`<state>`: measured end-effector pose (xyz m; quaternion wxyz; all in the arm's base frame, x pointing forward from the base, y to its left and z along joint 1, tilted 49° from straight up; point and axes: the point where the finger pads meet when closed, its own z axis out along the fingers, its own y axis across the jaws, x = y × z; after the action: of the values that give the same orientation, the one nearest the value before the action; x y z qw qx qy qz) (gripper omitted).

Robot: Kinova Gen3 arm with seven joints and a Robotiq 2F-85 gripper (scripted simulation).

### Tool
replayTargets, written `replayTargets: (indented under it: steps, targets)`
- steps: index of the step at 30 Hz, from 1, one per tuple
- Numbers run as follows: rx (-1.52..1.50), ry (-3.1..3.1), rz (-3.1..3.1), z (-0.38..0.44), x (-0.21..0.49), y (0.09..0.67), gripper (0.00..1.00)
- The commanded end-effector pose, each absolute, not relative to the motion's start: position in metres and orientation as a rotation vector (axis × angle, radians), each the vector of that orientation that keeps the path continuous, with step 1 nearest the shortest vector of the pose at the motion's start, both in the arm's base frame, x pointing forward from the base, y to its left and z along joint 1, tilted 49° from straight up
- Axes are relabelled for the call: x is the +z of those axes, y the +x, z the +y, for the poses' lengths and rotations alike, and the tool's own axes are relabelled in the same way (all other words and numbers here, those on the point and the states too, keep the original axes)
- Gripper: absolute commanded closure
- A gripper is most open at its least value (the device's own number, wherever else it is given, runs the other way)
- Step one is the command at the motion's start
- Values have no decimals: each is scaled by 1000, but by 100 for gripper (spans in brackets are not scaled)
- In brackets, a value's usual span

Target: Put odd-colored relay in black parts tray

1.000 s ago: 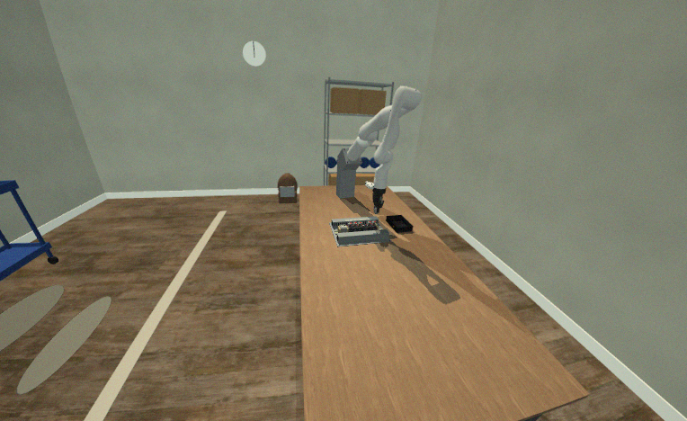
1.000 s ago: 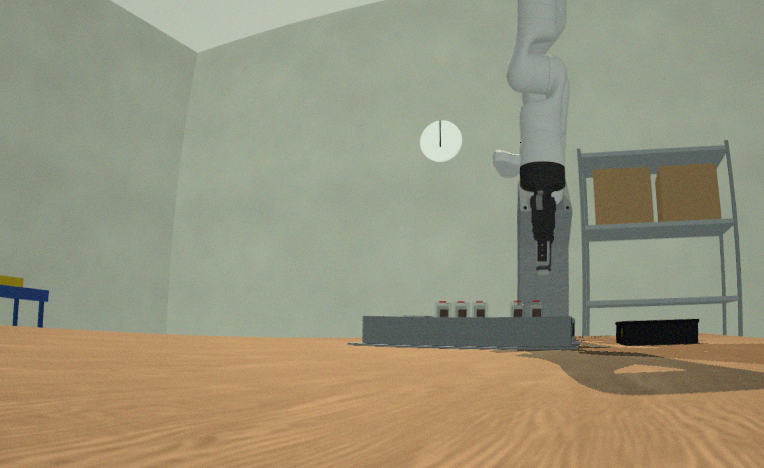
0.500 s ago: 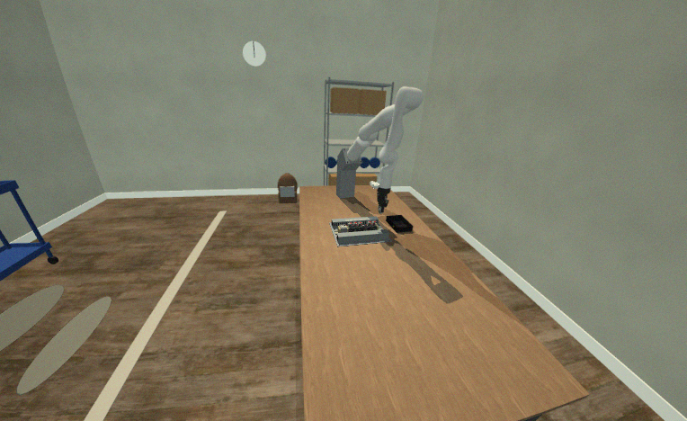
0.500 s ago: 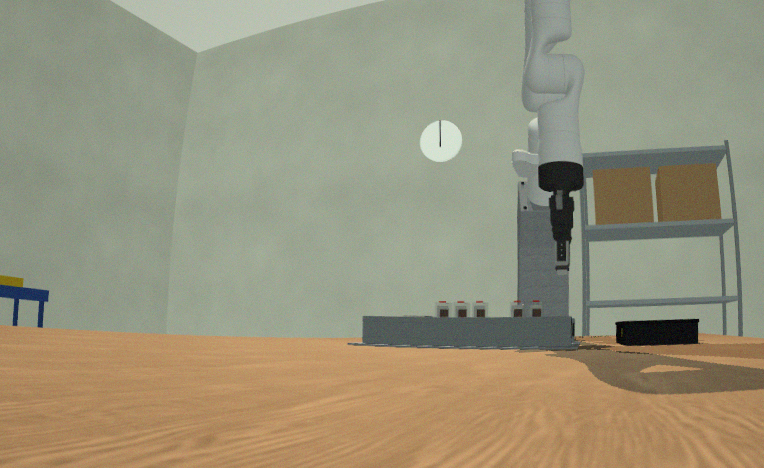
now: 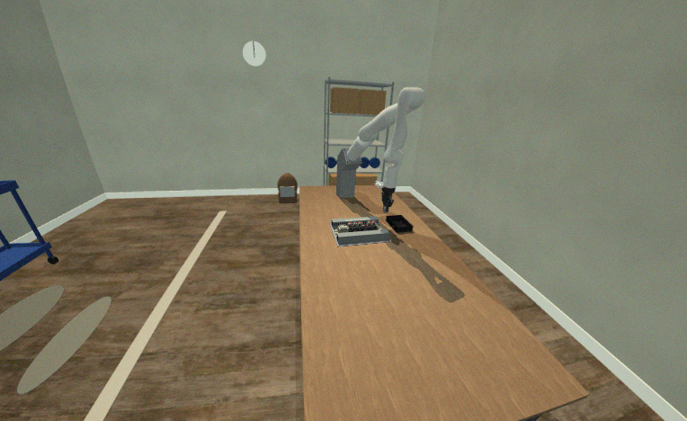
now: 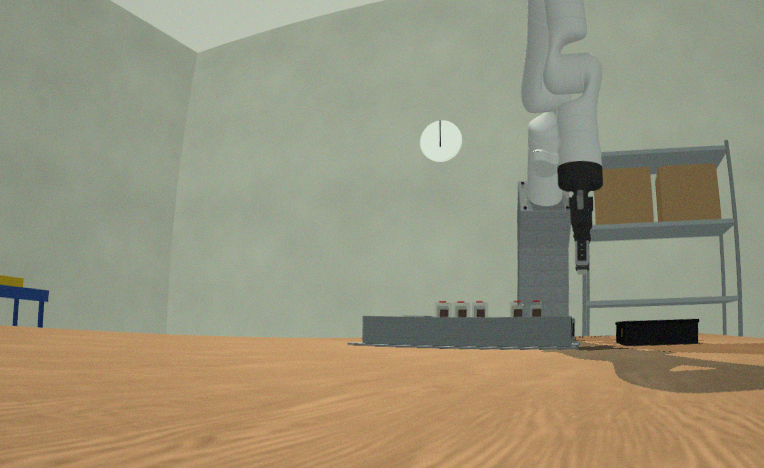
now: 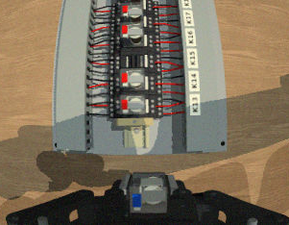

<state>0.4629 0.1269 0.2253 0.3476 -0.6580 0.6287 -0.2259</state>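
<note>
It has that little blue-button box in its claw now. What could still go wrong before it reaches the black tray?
The claw carries the blue-button relay high above the table, so a slip would mean a long drop. It has not reached the black tray yet, so an early release would likely miss. The tray is small and sits close beside the relay panel, leaving little margin.

My long wooden table [image 5: 419,335] carries the grey socket panel [image 5: 361,231] near its far end, lying flat on the wood, with the black parts tray [image 5: 399,224] just beside it, apart, and my grey pedestal [image 5: 345,180] standing behind them
</note>
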Motion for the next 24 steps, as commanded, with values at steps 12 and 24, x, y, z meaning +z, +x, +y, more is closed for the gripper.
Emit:
replayTargets:
  steps: [12, 24]
  targets:
    - [-578, -1723, 1608, 164, 227, 454, 100]
    - [-578, -1723, 1608, 191, 228, 448, 100]
